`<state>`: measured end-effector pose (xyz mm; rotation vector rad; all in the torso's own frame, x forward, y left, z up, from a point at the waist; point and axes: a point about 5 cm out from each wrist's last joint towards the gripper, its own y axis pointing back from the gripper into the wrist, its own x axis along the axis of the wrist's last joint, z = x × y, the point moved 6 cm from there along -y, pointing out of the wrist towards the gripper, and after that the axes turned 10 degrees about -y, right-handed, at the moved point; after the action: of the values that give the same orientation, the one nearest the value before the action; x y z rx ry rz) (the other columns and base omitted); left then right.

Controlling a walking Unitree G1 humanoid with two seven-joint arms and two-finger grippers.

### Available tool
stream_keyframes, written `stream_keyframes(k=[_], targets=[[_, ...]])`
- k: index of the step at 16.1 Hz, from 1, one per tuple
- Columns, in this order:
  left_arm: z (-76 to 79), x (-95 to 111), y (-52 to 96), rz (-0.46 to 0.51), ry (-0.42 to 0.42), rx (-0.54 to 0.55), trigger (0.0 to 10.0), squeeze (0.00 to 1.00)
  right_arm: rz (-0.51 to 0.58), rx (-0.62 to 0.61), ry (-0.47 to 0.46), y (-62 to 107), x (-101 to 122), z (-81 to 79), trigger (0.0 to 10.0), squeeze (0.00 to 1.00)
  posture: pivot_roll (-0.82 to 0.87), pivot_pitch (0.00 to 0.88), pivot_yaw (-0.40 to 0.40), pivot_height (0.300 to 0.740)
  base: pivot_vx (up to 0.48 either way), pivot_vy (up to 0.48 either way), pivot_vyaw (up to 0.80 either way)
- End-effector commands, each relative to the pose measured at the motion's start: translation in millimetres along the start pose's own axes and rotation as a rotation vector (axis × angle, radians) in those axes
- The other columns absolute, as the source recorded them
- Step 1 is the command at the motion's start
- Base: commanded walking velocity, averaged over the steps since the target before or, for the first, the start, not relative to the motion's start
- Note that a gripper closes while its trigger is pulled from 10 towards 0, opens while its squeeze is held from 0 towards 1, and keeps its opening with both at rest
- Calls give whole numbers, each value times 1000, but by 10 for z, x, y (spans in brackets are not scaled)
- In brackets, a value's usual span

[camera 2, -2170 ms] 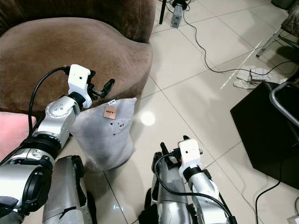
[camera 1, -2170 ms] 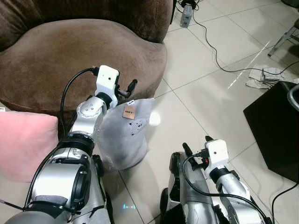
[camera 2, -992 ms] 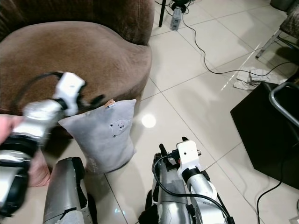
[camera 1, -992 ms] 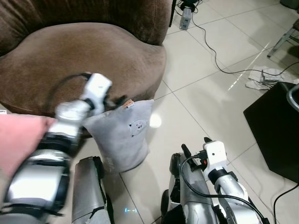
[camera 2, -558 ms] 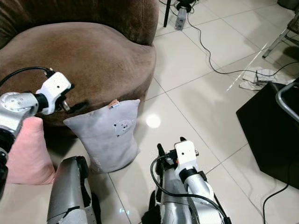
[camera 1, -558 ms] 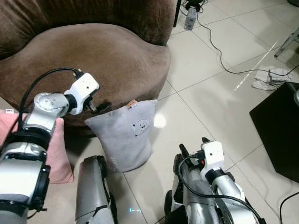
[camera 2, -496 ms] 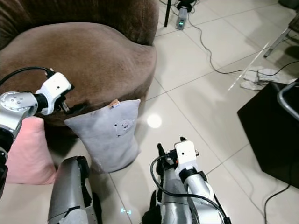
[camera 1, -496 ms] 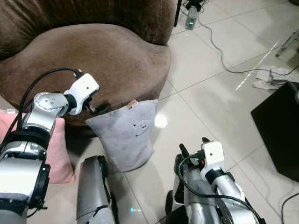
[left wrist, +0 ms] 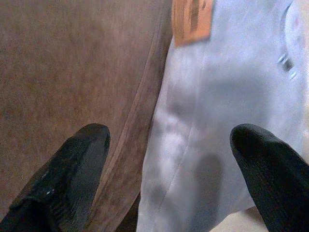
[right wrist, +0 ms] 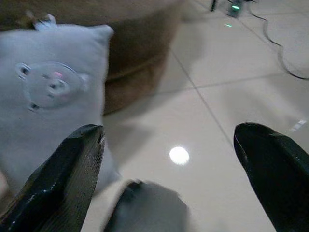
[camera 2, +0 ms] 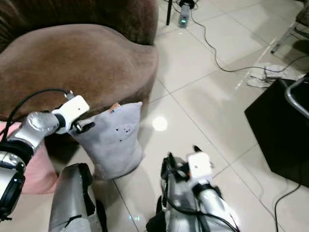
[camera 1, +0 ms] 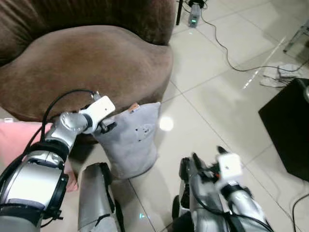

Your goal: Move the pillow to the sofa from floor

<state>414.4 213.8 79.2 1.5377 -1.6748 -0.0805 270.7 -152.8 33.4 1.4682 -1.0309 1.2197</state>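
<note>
Your left hand (left wrist: 164,164) is spread wide at the top edge of the grey pillow (camera 1: 133,140), which stands on the floor (camera 1: 212,96) leaning against the sofa (camera 1: 91,63). Straddle that upper corner before pinching, taking plenty of fabric. Your right hand (right wrist: 169,159) hangs spread, low and idle.

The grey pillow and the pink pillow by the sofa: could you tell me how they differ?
The grey pillow stands upright against the sofa, with a bear motif and a tag; the pink pillow is plain and partly hidden by the arm. The open left gripper is at the grey one. Both are on the floor.
</note>
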Motion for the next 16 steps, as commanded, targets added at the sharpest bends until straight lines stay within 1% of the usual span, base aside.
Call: stream_keyframes(k=[1,3,4,6,9,12,15,16], targets=[[118,-143,-19,-57,2,1,10000,0,-21,-37,14,112,-21,122,10000,0,-238,277,-89,511,0,0,0],[144,-179,-32,-77,-15,23,10000,0,-33,-61,22,245,-13,188,10000,0,-278,290,-100,511,0,0,0],[162,-181,-40,-80,-15,24,10000,0,-34,-64,23,280,-4,197,10000,0,-286,293,-103,511,0,0,0],[279,-193,-81,-95,-38,14,10000,0,-44,-79,31,395,32,234,10000,0,-323,300,-115,511,0,0,0],[349,-204,-112,-114,-59,26,10000,0,-55,-100,44,531,77,295,10000,0,-365,307,-129,511,0,0,0],[471,-253,-136,-141,-85,20,10000,0,-75,-121,58,662,111,351,10000,0,-403,323,-152,511,0,0,0],[564,-248,-167,-149,-106,24,10000,0,-101,-139,73,783,138,425,10000,0,-433,330,-176,511,0,0,0],[638,-252,-180,-151,-125,10,10000,0,-109,-146,75,824,139,458,10000,0,-442,332,-183,511,0,0,0]])
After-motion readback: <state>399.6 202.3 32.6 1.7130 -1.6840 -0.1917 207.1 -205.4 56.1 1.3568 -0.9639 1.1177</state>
